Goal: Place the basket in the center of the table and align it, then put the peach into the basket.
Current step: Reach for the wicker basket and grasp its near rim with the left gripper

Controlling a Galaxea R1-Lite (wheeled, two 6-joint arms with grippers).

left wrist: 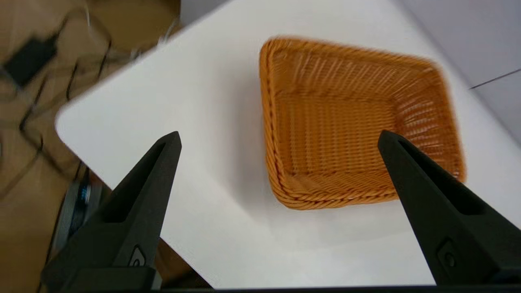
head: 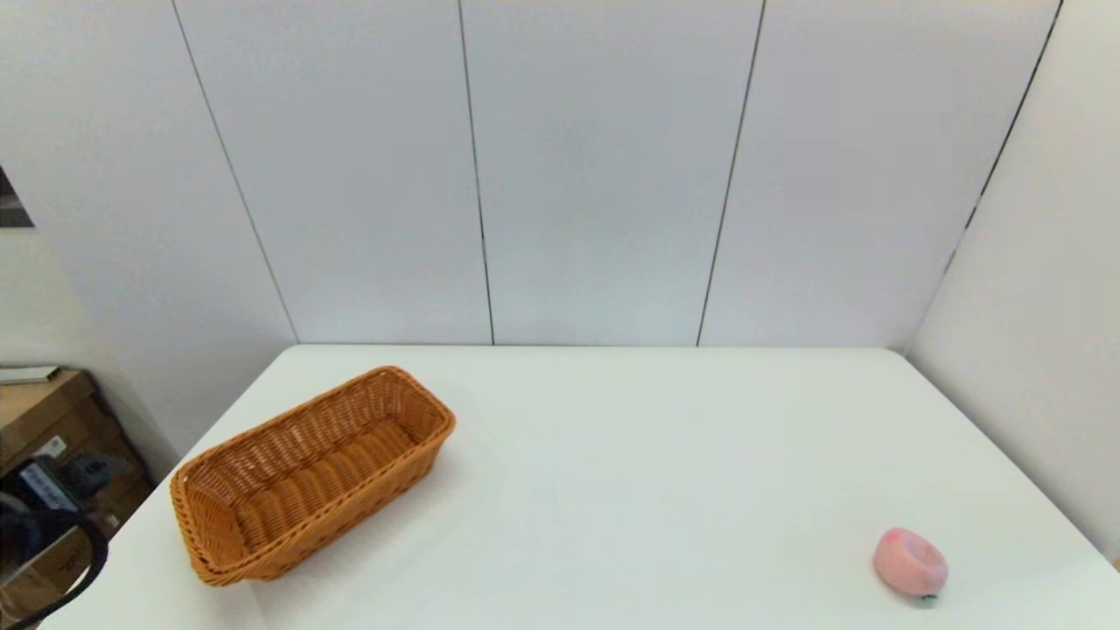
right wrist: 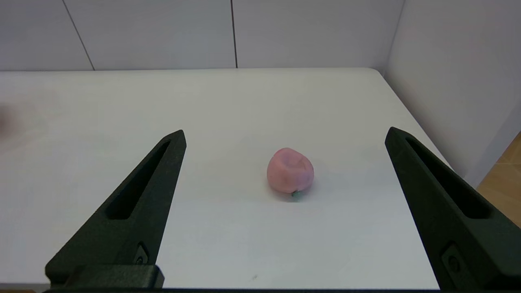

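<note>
The orange-brown wicker basket (head: 350, 503) lies empty and at an angle on the left side of the white table (head: 656, 455), near its left edge. The pink peach (head: 910, 563) rests at the table's front right. In the left wrist view, my left gripper (left wrist: 280, 135) hovers open above the table's near-left corner, with the basket (left wrist: 338, 126) just beyond its fingertips. My right gripper (right wrist: 287, 132) stands open and low over the table, the peach (right wrist: 290, 171) lying ahead between the lines of its fingers, untouched. Neither gripper's fingers show in the head view.
White wall panels close off the back and right of the table. Left of the table stand brown boxes (head: 44, 420), and cables (left wrist: 32, 81) lie on the floor there. The table's rounded left corner (left wrist: 61, 122) is close to my left gripper.
</note>
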